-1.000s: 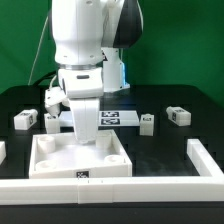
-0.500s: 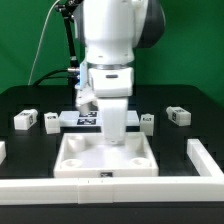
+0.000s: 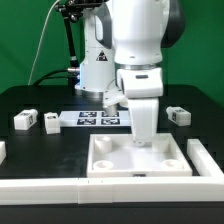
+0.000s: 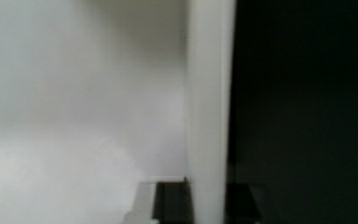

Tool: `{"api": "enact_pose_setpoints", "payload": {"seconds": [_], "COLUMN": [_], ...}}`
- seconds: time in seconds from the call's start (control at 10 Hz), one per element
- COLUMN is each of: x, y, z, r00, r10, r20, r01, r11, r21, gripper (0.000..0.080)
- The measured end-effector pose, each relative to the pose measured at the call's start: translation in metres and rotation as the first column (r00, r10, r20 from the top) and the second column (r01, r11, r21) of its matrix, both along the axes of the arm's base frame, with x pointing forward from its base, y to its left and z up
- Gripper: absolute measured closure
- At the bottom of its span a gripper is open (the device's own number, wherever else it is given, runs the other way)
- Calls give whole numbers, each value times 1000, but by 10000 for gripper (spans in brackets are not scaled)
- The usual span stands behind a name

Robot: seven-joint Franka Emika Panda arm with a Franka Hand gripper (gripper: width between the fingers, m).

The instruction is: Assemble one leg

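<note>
My gripper (image 3: 145,141) is shut on the far wall of the large square white recessed panel (image 3: 110,168), which lies low over the table at the front right. In the wrist view the panel's wall (image 4: 211,90) runs between my dark fingertips (image 4: 172,206), with my gripper (image 4: 211,206) closed on it. Two legs, small white posts with marker tags, lie at the exterior view's left (image 3: 25,120) (image 3: 52,122). Another leg (image 3: 178,115) lies at the right, behind the panel. Any leg behind my arm is hidden.
The marker board (image 3: 98,119) lies flat behind the panel. A white rail (image 3: 50,187) runs along the table's front edge. A white block (image 3: 207,157) stands close to the panel's right side.
My arm and the square panel in its grip have moved steadily toward the exterior view's right. The marker board is now uncovered. A leg near the board's right end is now hidden behind my arm.
</note>
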State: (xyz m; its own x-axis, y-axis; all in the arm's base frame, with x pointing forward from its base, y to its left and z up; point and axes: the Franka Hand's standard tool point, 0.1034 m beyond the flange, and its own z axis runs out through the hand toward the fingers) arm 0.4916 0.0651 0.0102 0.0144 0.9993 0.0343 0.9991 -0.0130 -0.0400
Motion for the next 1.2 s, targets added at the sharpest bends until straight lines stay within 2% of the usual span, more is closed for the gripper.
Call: {"api": "enact_pose_setpoints", "payload": {"seconds": [0.2,0.5,0.9,1.0,1.1,1.2], "x": [10,11,11,11,11,11], "y": [8,18,16,16,16,16], "z": [-1,2,1,1,1,1], "r00": [1000,999,999,999,999,999], "r10": [-2,-29,-23,-24,-24,-24], "r20": [6,-34,-35,-35,-35,-35], "r01": [2,28,23,23,24,24], "r11": [1000,1000,1000,1000,1000,1000], "r21": [4,-9,-8,-8,-9,-9], "gripper": [735,735,735,540,540,332]}}
